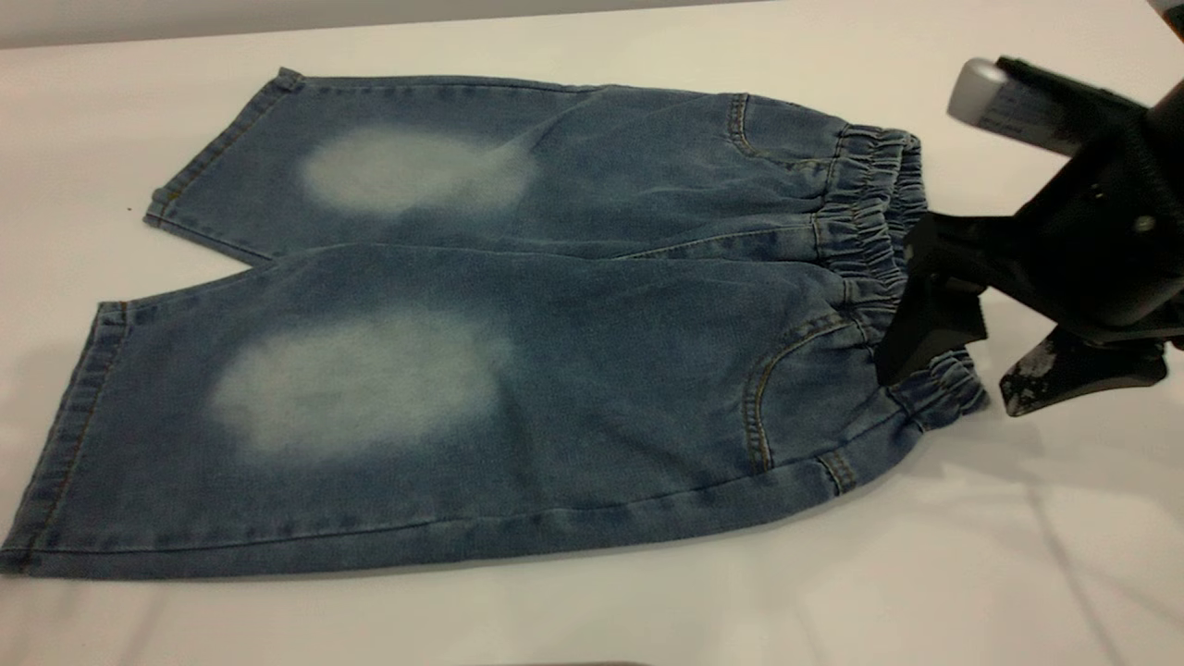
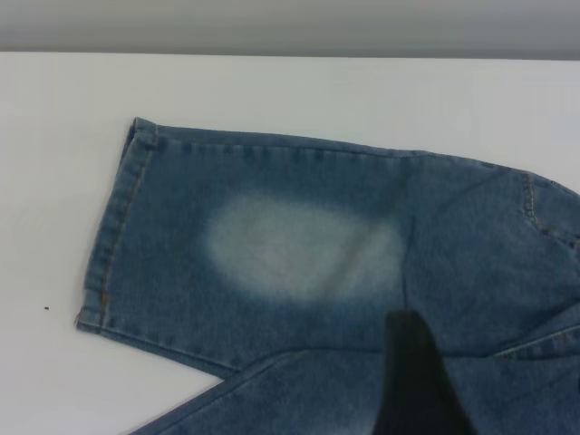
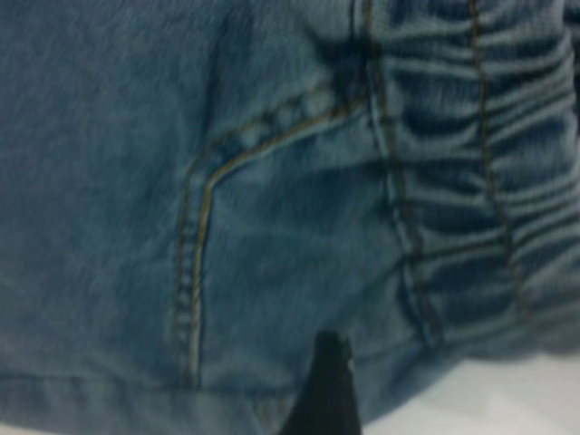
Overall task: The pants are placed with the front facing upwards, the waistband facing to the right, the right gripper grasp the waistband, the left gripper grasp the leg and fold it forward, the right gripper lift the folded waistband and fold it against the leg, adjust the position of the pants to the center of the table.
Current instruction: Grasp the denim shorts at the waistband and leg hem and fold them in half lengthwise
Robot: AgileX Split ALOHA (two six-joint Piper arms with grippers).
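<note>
The blue denim pants [image 1: 518, 351] lie flat on the white table [image 1: 1017, 555], front up, with a faded oval on each leg. Their legs point left. The ruffled waistband [image 1: 869, 213] is at the right. My right gripper [image 1: 953, 388] is open at the waistband's near corner. One black finger [image 1: 925, 305] rests over the band and the other [image 1: 1073, 370] is just off the cloth above the table. In the right wrist view one finger [image 3: 326, 390] shows over the hip by the pocket seam. A black part of my left gripper [image 2: 419, 381] hangs above the pants [image 2: 317, 263] near the crotch.
Bare white tabletop surrounds the pants on every side. The near leg's hem [image 1: 55, 444] reaches close to the left border of the exterior view. The table's far edge [image 1: 370, 28] runs along the back.
</note>
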